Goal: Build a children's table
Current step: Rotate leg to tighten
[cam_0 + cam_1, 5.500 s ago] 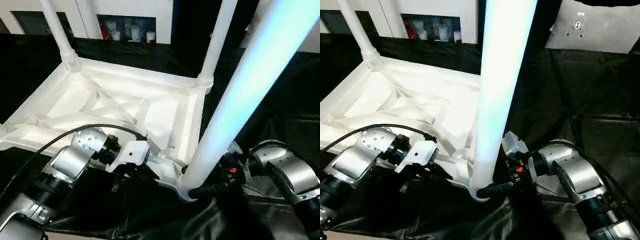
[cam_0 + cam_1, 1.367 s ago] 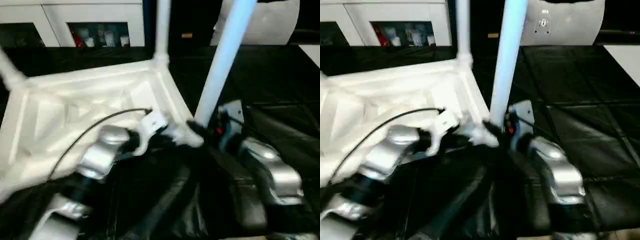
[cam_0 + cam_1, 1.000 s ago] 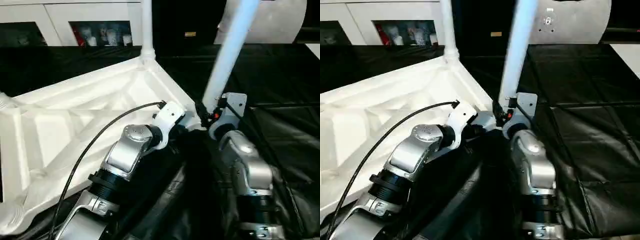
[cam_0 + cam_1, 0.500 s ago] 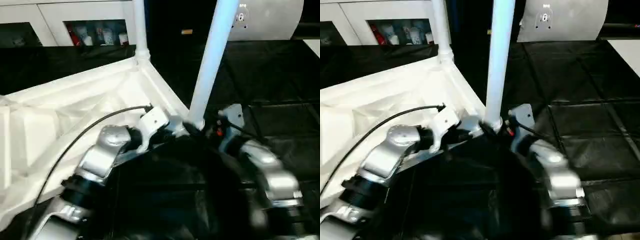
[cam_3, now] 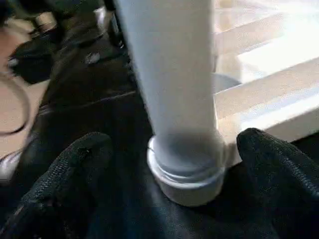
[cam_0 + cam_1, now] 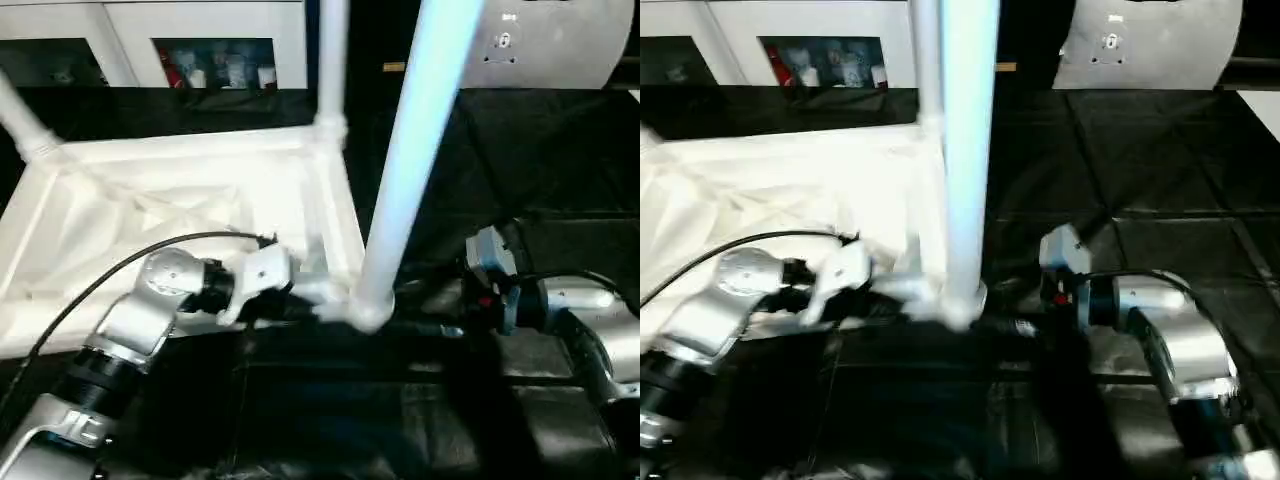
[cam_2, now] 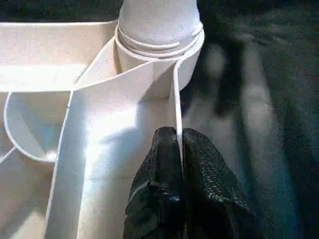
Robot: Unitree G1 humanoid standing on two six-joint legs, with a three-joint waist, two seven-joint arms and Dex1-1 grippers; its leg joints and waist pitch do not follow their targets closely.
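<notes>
big white tabletop point(image 6: 180, 200) lies upside down on the black-draped desk point(image 6: 560, 170), ribbed underside up, taking the left half of the head view from nine o'clock round to the centre. hollow moulded plastic with cross braces, so by the look of it light for its bulk and stiff along the ribs, though the thin edge walls should flex a little. smooth and glossy too, likely slippery on any flat face, so the rim or a rib is the place to pinch, not the open panels

three legs show standing in their sockets: the near leg point(image 6: 405, 170) rises from the centre corner toward twelve o'clock, another leg point(image 6: 331, 60) behind it at the far corner, a third point(image 6: 20, 120) at ten o'clock. long tapered tubes, light but with plenty of leverage, so best gripped low by the socket collar point(image 5: 187, 169), where a push or twist goes straight into the joint

left claw point(image 7: 177, 159) is closed tight on the thin rim wall just beside the near socket, steadying that corner

right claw point(image 5: 174, 194) sits spread wide at three o'clock of the near leg's base, one finger point(image 5: 70, 174) each side of the collar, touching nothing, holding nothing
</notes>
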